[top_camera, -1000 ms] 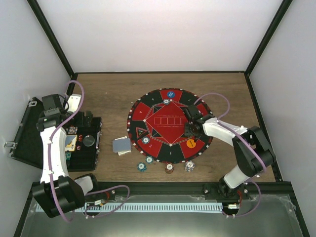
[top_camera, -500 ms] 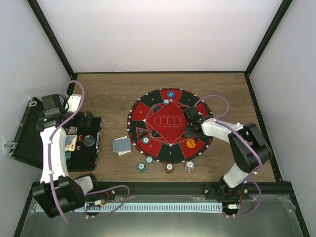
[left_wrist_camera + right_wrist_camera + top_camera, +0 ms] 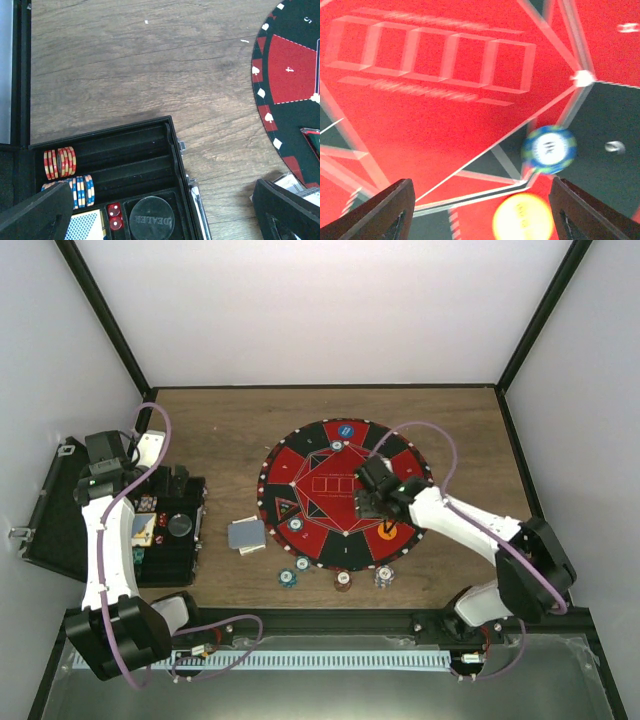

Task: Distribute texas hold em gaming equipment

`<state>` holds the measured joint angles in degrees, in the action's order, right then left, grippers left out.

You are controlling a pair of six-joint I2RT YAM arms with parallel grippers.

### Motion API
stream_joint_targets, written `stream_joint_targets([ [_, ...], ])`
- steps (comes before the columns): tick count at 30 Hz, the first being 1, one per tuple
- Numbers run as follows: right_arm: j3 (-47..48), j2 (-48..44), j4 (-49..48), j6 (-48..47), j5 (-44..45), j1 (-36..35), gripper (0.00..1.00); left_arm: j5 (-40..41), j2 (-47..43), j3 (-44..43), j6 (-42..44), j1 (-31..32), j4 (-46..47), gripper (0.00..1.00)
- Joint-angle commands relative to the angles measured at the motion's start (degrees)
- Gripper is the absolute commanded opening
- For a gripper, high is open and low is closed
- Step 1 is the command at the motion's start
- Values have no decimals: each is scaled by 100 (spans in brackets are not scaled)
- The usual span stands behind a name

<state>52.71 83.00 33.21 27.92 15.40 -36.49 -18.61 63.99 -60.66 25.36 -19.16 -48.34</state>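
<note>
Currently the right gripper [image 3: 481, 182] hangs over the round red-and-black felt mat [image 3: 300, 475], jaws spread, nothing between them. The wrist view is motion-blurred, but a blue-edged round poker chip with a white centre [image 3: 549, 149] lies on the mat ahead of the right-hand finger. The orange round button [image 3: 522, 217] sits just below it, between the fingers. Neither looks touched, though the blur makes that hard to confirm. The left gripper [image 3: 163, 187] is wide and empty above the black hinged case [image 3: 150, 145], with red-and-cream striped chips [image 3: 60, 162] standing in its slots. A grey-blue-backed card stack [image 3: 246, 534] lies on the wooden table [image 3: 220, 430] left of the mat. The blue round button [image 3: 345, 430] sits at the mat's far rim.
</note>
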Motion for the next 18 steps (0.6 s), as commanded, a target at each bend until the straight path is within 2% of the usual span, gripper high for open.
stream_joint_targets([
  [1,266,-387,675,430,-61,-1135,78,-92,44,-40,10,-35,35,100],
  [5,208,-480,938,919,-284,-2166,85,-107,71,-58,-16,-36,52,100],
  [9,85,-388,1122,1325,-421,-2931,86,-125,79,-75,-37,-35,41,100],
  [18,-238,-139,1241,1836,-594,-3740,82,-108,61,-112,-43,-35,13,100],
])
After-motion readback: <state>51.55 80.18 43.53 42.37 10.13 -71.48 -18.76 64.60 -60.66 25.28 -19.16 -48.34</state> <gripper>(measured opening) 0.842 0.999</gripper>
